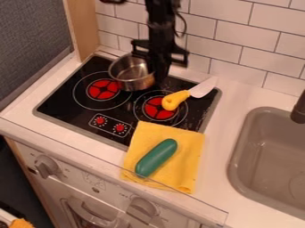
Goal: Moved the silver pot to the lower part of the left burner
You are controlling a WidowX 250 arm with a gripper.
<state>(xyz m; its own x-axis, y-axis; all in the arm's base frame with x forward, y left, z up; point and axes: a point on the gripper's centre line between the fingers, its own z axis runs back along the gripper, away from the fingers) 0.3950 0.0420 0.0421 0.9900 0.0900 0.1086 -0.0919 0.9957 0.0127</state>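
"Where is the silver pot (132,79)?"

"Toward the back of the black stove top (67,105), overlapping the upper right of the left burner (92,102). My fingers (159,81) are at the pot's right side, dark and blurred; I cannot tell how far open they are, or whether they have hold of it."

"How much is done?"

"Part of it, I'd judge: the pot is by the correct burner, but its lower part is bare. What's left is to bring the pot down toward the knobs, set it there and come away."

"Anything else around?"

"A yellow-handled knife (173,99) lies over the right burner (154,112). In front, a green vegetable (a toy one, I'd guess) (156,157) rests on a yellow cloth (186,153), which reaches onto the white bench (216,141)."
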